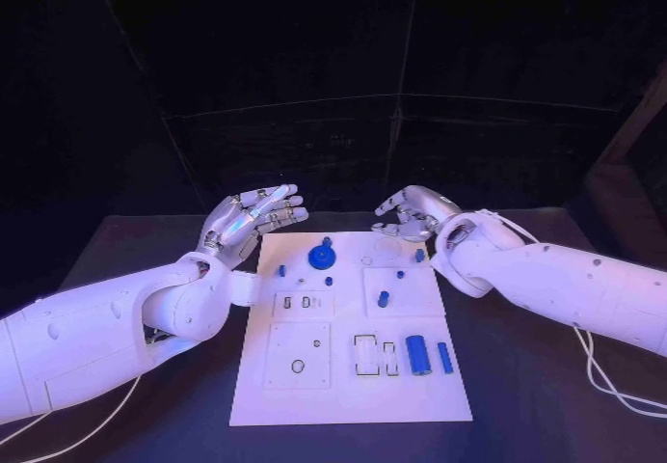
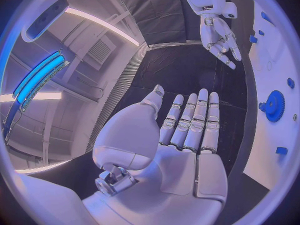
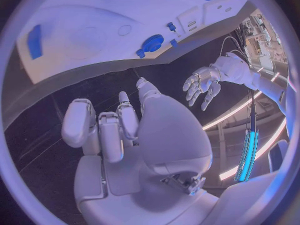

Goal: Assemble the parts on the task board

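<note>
Beyond the unlabelled task board [image 1: 348, 405], left robot hand [image 1: 248, 220] spread empty, right robot hand [image 1: 412, 214] curled empty.

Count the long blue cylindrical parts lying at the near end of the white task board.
2. A thick blue cylinder and a thinner blue cylinder lie side by side at the near right of the white task board. The smaller blue pieces farther up are not counted.

black table [image 1: 125, 251], dark panelled wall [image 1: 348, 125], blue strip lights [image 2: 37, 77]
</note>
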